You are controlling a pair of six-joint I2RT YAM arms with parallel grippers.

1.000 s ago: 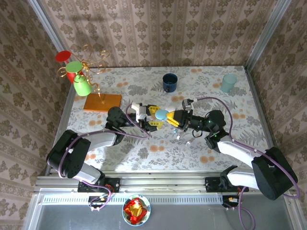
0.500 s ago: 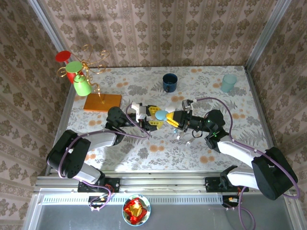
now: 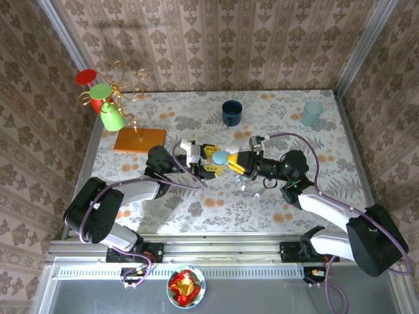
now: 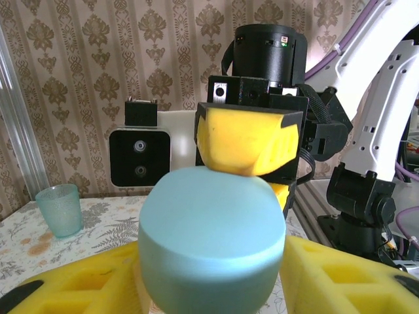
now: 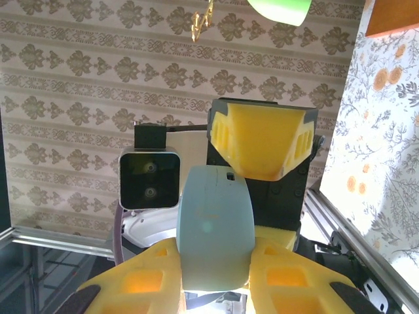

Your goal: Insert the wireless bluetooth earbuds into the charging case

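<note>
A light blue pebble-shaped charging case (image 3: 220, 157) hangs above the middle of the table, its lid closed, held only from the right. My left gripper (image 3: 211, 160) comes in from the left with its yellow fingers (image 4: 334, 275) still part open around the case (image 4: 213, 235). From the right, my right gripper (image 3: 233, 159) is shut on the same case (image 5: 213, 222), which stands on end between its pads (image 5: 141, 281). Two tiny white pieces that look like earbuds (image 3: 244, 187) lie on the table just under the right gripper.
A dark blue cup (image 3: 232, 112) stands at the back middle and a pale teal cup (image 3: 312, 113) at the back right. An orange board (image 3: 139, 139) with a wire mug tree and a green mug (image 3: 111, 118) is at the back left. Small white bits (image 3: 284, 217) lie front right.
The left fingers have closed in slightly on the case. Both arms and the case otherwise stay where they were.
</note>
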